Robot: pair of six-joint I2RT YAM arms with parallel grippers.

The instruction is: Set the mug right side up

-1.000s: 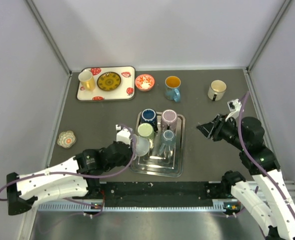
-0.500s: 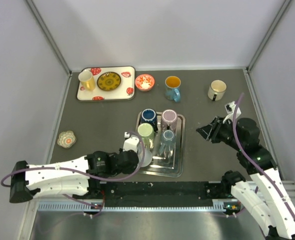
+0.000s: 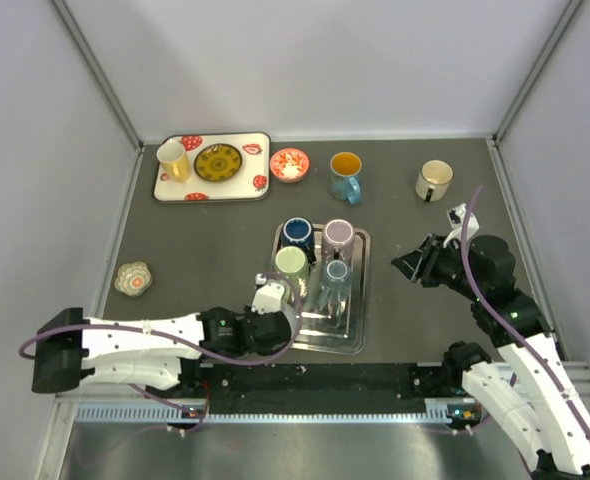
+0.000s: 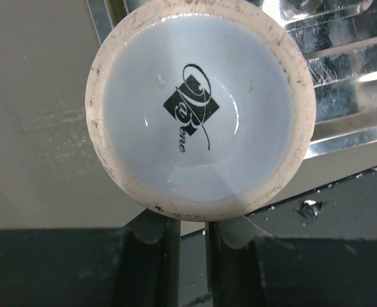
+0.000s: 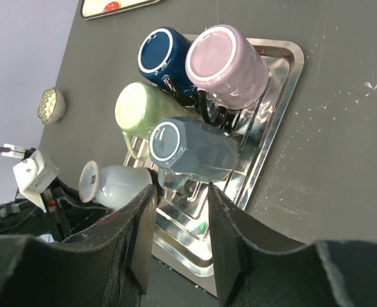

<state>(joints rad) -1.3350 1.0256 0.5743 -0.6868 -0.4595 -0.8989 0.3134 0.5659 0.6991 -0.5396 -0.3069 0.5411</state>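
A pale white mug lies tilted on its side over the front left corner of the steel tray. Its base with a black logo faces the left wrist camera. My left gripper is shut just under the mug's base, seemingly on its handle, which is hidden. In the top view the mug sits at my left gripper. It also shows in the right wrist view. My right gripper is open and empty, hovering right of the tray.
The tray holds upside-down green, navy, pink and grey-blue mugs. At the back stand a blue mug, a cream mug, a small bowl and a patterned tray. A small dish lies left.
My left arm has moved down and slightly toward the near edge, holding the white mug near the tray's front left corner. The right arm has barely moved.
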